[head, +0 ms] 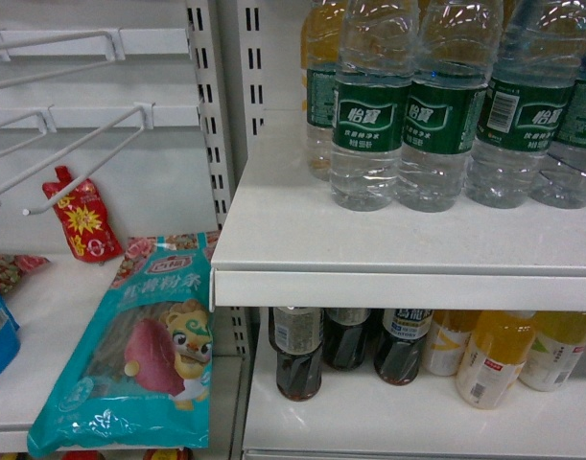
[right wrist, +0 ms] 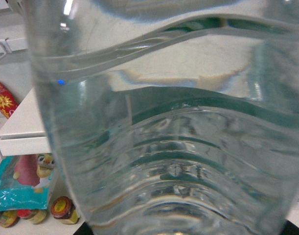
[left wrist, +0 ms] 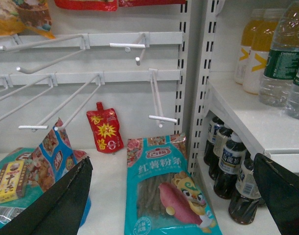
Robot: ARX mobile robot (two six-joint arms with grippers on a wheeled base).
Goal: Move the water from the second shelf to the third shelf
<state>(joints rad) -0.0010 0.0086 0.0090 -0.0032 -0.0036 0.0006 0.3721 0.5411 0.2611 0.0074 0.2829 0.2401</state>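
While a water bottle [right wrist: 173, 137] fills the right wrist view at very close range, the right gripper itself is out of sight — can't tell its state. Left gripper [left wrist: 173, 196] is spread wide, nothing between its fingers [left wrist: 56, 205], facing the teal snack bag [left wrist: 169, 191]. More water bottles [head: 369, 115] stand toward the back right of the shelf [head: 302, 240]; tea bottles [head: 298, 355] sit below.

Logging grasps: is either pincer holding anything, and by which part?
Left pincer is open, holding nothing. A water bottle fills the right wrist view, but no hold can be told.
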